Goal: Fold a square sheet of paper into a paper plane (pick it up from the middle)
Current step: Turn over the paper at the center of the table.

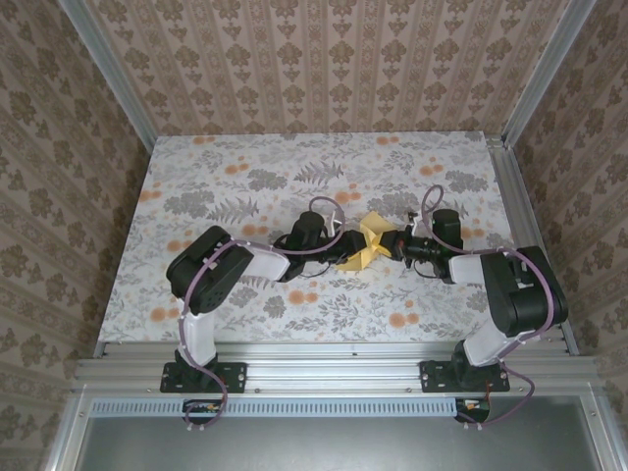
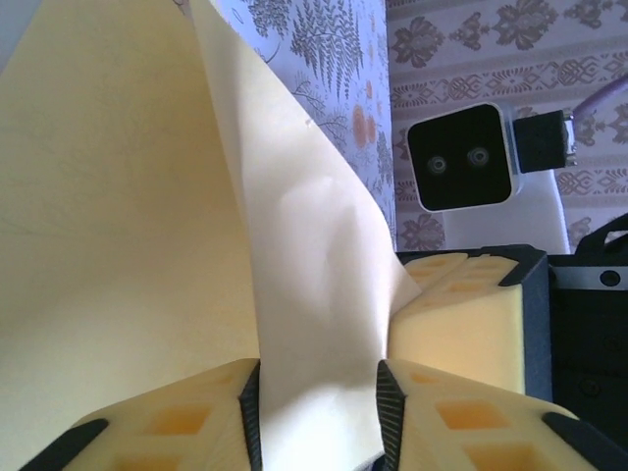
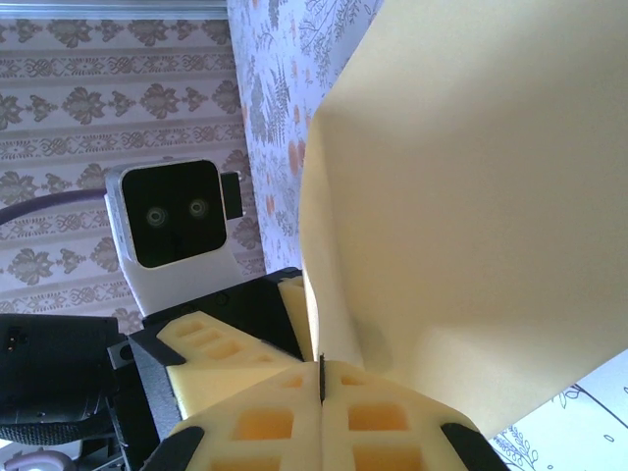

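Both grippers met at the thin pale-yellow square sheet of paper (image 1: 363,247): right gripper (image 3: 321,381) clamped its edge, left gripper (image 2: 319,417) stood parted around a fold.

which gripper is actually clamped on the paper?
The right gripper: its jaws meet on the paper. The left gripper has its jaws apart, with the paper loose between them.

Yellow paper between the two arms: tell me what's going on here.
Both arms are working the square sheet of paper over the middle of the table; it is bent and partly folded. The right arm's jaws are shut on one part of it. The left arm's jaws stand apart with a flap between them, not pinched. No finished plane yet.
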Motion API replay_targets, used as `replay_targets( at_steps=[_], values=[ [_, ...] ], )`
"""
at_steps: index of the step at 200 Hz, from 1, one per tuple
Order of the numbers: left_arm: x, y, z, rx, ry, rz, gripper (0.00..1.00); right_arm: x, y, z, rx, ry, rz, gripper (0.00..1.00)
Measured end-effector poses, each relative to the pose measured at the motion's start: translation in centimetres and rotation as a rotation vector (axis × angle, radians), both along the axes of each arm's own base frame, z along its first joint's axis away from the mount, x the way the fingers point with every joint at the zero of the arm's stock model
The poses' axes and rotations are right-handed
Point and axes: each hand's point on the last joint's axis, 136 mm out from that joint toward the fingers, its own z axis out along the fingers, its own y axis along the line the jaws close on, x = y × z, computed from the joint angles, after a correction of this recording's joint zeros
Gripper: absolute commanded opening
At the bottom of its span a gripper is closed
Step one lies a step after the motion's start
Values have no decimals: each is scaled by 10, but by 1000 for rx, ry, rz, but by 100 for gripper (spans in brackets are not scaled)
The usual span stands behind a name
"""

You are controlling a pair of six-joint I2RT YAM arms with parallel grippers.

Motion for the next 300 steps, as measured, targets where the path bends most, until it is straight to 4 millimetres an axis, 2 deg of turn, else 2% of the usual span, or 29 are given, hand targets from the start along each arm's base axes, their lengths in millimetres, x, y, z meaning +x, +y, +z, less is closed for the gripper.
replay_targets(
  at_steps=[60,112,148,165,199,230,248,300],
  values=[
    [-1,-1,1,-6,3,-12,19,-3,-3,-10,1,32,-7,1],
    [1,1,1,-8,9,-9,10,-4,-6,-13,-8,39,-9,30],
    [5,4,2,-10,13,0,9,-10,-14,-14,-38,59,-15,56],
    [6,4,2,-11,12,1,9,-14,-17,-12,-52,64,-16,61],
    [8,1,9,-27,13,1,9,-15,-16,-8,-15,85,-38,63],
    [11,-3,18,-54,11,7,10,-18,-5,-4,28,119,-38,61],
    [12,-3,20,-64,11,9,10,-17,1,0,54,121,-40,57],
    [12,-5,27,-93,11,11,12,-9,1,4,103,138,-75,35]
  ],
)
